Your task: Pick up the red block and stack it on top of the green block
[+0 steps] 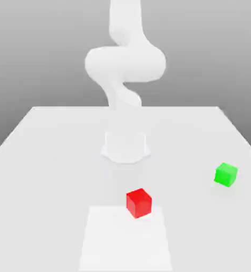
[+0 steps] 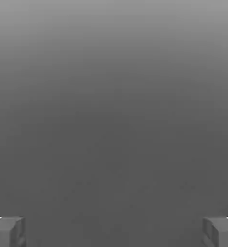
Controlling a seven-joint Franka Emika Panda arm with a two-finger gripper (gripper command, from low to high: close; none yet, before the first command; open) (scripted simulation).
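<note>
On the white table (image 1: pixel 48 159), the red block (image 1: pixel 139 203) sits near the middle front, just in front of the arm's base (image 1: pixel 125 146). The green block (image 1: pixel 225 174) rests apart from it, toward the exterior view's right and a little farther back. Both cubes lie flat on the table with nothing touching them. In the hand view my gripper (image 2: pixel 114 231) is open: its two grey fingertips (image 2: pixel 7 231) stand far apart with nothing between them, against a plain grey background.
The white arm (image 1: pixel 125 64) rises from its base and bends upward out of the exterior view. A paler rectangular patch (image 1: pixel 125 244) marks the table's front, with the red block at its far edge.
</note>
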